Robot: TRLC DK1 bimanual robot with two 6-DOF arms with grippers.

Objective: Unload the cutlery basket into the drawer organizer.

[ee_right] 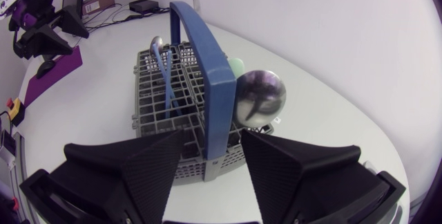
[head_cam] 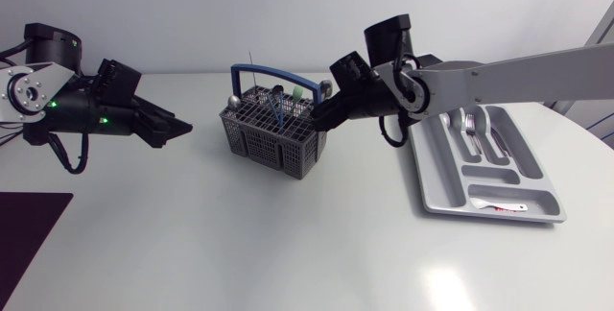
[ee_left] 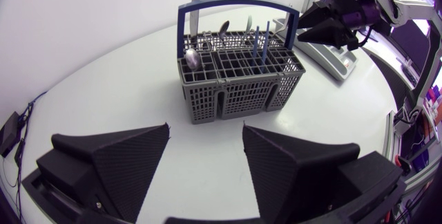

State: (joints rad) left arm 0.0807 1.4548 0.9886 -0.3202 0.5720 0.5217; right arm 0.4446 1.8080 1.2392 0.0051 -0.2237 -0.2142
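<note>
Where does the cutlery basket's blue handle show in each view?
Head view: blue handle arches over the grey basket, near the view's middle.
Left wrist view: handle broadside, ahead of the left hand.
Right wrist view: handle nearly end-on, just ahead of the right hand.
Shared landmark: the grey basket under it.

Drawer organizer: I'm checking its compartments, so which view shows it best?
The head view: it looks down into the drawer organizer, with cutlery showing in its compartments. The left wrist view catches only one end; the right wrist view shows none.
</note>
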